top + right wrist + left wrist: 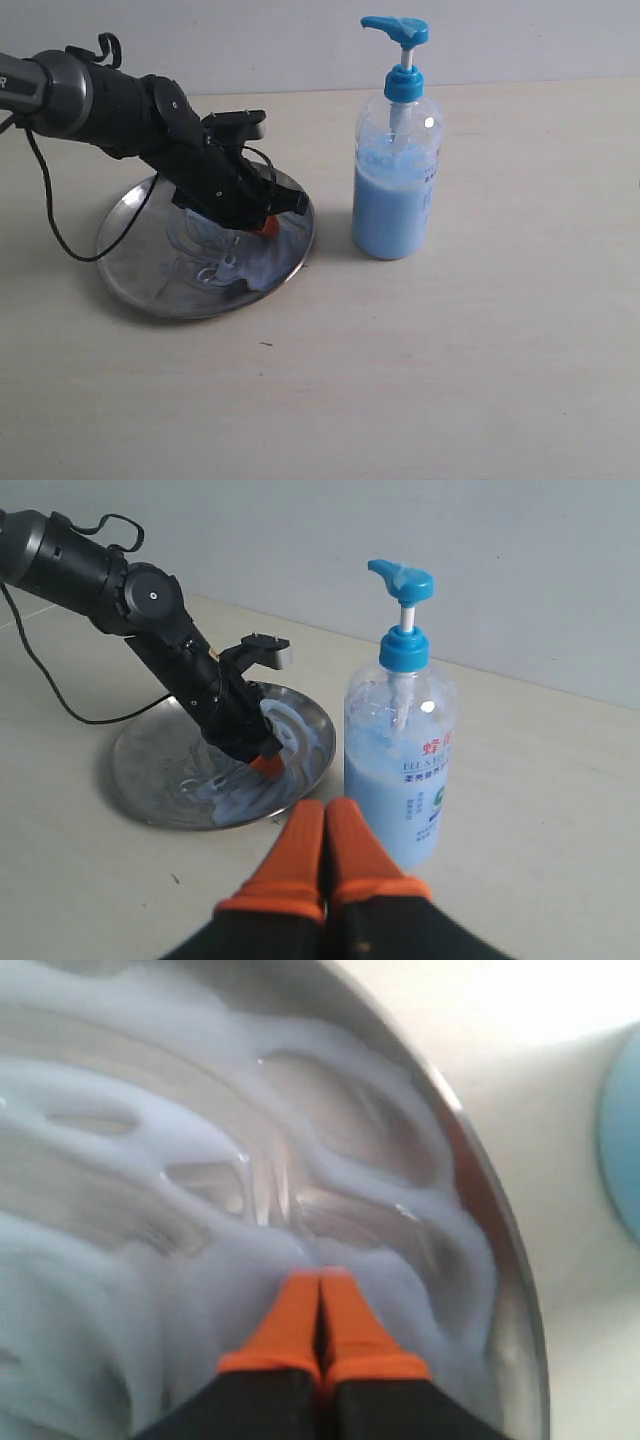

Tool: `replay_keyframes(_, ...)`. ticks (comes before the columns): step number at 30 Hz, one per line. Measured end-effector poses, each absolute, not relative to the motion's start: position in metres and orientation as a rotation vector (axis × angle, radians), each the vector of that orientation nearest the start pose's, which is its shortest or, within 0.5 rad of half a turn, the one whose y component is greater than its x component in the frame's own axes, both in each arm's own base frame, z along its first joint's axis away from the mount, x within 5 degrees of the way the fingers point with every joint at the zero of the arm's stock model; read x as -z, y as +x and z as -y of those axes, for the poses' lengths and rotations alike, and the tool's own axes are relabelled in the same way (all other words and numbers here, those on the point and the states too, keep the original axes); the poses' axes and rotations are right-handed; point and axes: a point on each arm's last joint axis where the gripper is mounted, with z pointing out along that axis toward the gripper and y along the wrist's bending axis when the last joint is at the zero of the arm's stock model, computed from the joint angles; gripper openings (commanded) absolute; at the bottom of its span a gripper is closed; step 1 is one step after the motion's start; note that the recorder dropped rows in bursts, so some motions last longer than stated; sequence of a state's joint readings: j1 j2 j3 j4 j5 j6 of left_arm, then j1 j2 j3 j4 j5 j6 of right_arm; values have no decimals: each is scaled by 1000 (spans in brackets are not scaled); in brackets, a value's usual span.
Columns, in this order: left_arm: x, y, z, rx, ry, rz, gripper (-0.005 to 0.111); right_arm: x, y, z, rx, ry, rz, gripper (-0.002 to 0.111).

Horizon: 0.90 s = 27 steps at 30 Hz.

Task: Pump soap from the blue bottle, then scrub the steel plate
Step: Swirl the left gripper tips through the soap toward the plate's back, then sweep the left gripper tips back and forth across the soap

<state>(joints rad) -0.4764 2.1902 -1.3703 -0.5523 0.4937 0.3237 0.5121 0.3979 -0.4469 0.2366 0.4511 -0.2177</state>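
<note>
The steel plate (140, 265) lies on the table at the left, smeared with whitish-blue soap (250, 262). My left gripper (264, 226) is shut, its orange fingertips (300, 1310) pressed down into the soap (150, 1140) on the plate (495, 1240). The blue bottle (397, 180) stands upright just right of the plate, half full of pale blue liquid. My right gripper (325, 810) is shut and empty, hovering off the table short of the bottle (400, 770) and the plate (150, 770); it is outside the exterior view.
A black cable (55, 215) loops from the left arm (90, 95) down over the table beside the plate. A pale wall (300, 40) runs behind the table's far edge. Bare tabletop (450, 380) stretches in front and to the right.
</note>
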Motion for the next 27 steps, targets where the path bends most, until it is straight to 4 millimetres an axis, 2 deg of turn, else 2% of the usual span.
replay_keyframes(10,-96,379,219,508,456,-2704,0,-297,71,-50,-444,-553,-1815,0)
replay_keyframes(21,-100,364,227,675,542,-2894,0,-297,71,-50,-444,-553,-1815,0)
replay_keyframes(27,-100,359,223,619,609,-2959,0,-297,71,-50,-444,-553,-1815,0)
